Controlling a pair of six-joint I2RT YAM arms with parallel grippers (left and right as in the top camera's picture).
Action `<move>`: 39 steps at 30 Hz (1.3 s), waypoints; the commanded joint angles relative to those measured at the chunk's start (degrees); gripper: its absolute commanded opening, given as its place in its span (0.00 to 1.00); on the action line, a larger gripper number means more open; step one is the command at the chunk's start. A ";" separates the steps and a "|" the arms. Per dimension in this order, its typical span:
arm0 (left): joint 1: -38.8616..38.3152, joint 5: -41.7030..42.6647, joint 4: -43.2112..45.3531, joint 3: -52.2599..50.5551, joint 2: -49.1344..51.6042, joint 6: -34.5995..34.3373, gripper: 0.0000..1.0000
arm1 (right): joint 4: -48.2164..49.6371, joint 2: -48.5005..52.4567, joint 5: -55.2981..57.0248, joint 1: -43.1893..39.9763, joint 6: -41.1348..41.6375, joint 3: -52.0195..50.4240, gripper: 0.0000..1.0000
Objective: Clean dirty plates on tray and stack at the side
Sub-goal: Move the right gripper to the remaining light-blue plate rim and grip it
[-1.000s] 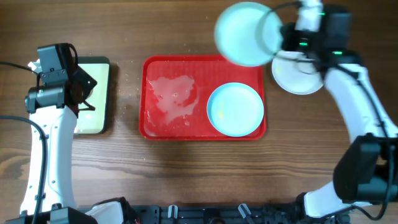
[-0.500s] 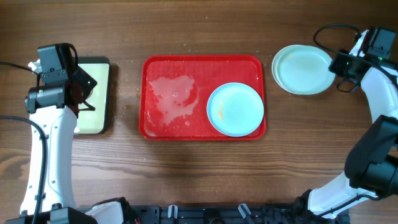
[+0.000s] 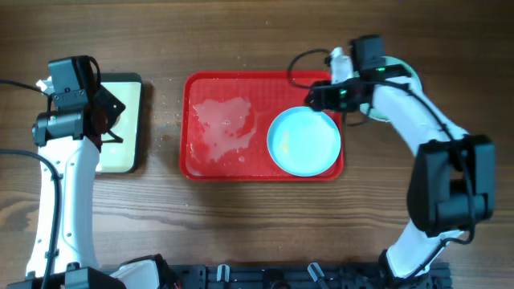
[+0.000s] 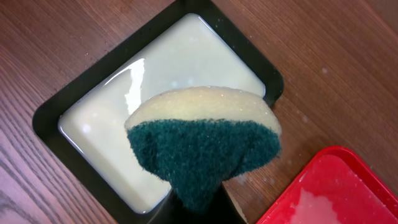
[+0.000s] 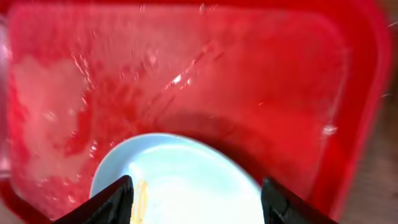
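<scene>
A pale blue plate lies in the right half of the red tray; it carries a yellowish smear near its left rim. My right gripper hovers over the tray's far right corner, just behind that plate, open with nothing between its fingers. In the right wrist view the plate sits between the spread fingertips. The plates set at the side are mostly hidden under my right arm. My left gripper is shut on a green-and-yellow sponge above the pan.
A dark-rimmed cream pan sits left of the tray, also seen below the sponge. A wet soapy patch covers the tray's left half. The tray's far left corner shows in the left wrist view.
My right gripper set the blue plate it held onto the plates at the side, opened, and swung left over the tray's far right corner. The left arm has not moved.
</scene>
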 commanded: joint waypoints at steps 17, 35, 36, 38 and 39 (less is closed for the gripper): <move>0.20 0.76 0.59 -0.26 0.22 -0.81 0.04 | -15.30 2.10 15.28 3.61 -5.18 -0.70 0.61; 0.20 1.38 1.03 -0.26 0.22 -0.79 0.04 | -14.03 2.10 19.41 3.61 -4.76 -2.60 0.47; 0.20 1.38 1.11 -0.26 0.22 -0.79 0.04 | -14.27 2.10 18.78 3.63 -4.81 -2.60 0.37; 0.20 1.38 1.11 -0.26 0.22 -0.79 0.04 | -15.28 2.10 18.80 3.63 -4.81 -2.60 0.19; 0.20 1.38 1.14 -0.26 0.22 -0.79 0.04 | -15.47 2.10 18.80 3.63 -4.81 -2.60 0.18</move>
